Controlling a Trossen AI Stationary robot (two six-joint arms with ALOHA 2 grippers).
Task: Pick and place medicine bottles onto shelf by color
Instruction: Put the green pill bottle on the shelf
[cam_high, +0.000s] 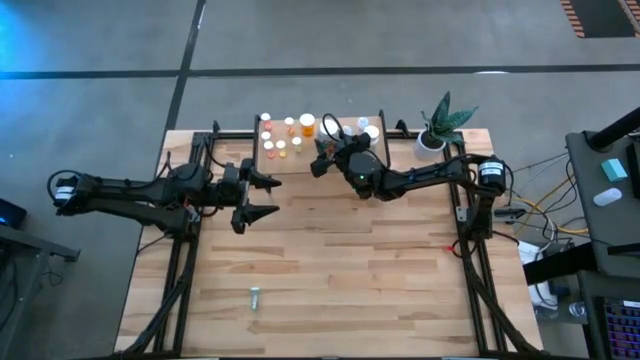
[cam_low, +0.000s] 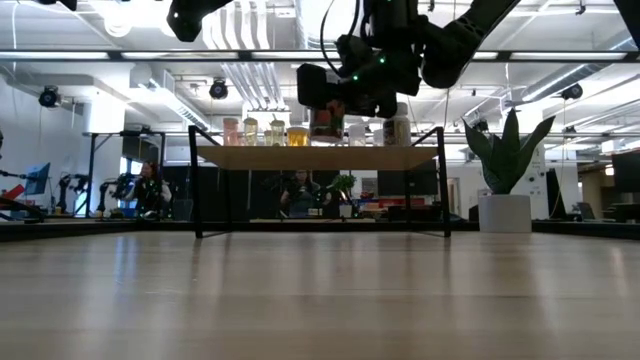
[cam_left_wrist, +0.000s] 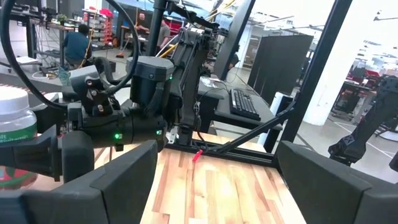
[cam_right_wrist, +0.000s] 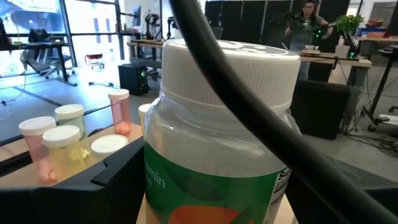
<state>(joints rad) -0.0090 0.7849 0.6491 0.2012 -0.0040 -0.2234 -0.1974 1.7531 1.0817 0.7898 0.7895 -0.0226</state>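
Note:
My right gripper (cam_high: 321, 160) is shut on a clear, white-capped bottle with a green and orange label (cam_right_wrist: 217, 137), at the near middle of the low wooden shelf (cam_high: 350, 160). In the low view this bottle (cam_low: 325, 122) is at the height of the bottles on the shelf board (cam_low: 320, 157). Several small orange, pink and yellowish bottles (cam_high: 283, 138) stand upright on the shelf's left half, and they also show in the right wrist view (cam_right_wrist: 59, 140). One small bottle (cam_high: 254, 296) lies on the table near its front. My left gripper (cam_high: 276, 197) is open and empty, left of the shelf's near left corner. My right gripper pinches the labelled lower body of the bottle (cam_right_wrist: 155, 186) between its two fingers (cam_right_wrist: 115, 180), one on each side. The fingers come in about level from the table's right. The bottle is upright; I cannot tell whether its base is on the shelf.
A white pot with a green plant (cam_high: 432, 140) stands at the far right, beside the shelf. A black cable (cam_right_wrist: 249, 93) crosses in front of the held bottle. Black frame rails (cam_high: 180, 260) run along both table sides. People and desks show in the room beyond.

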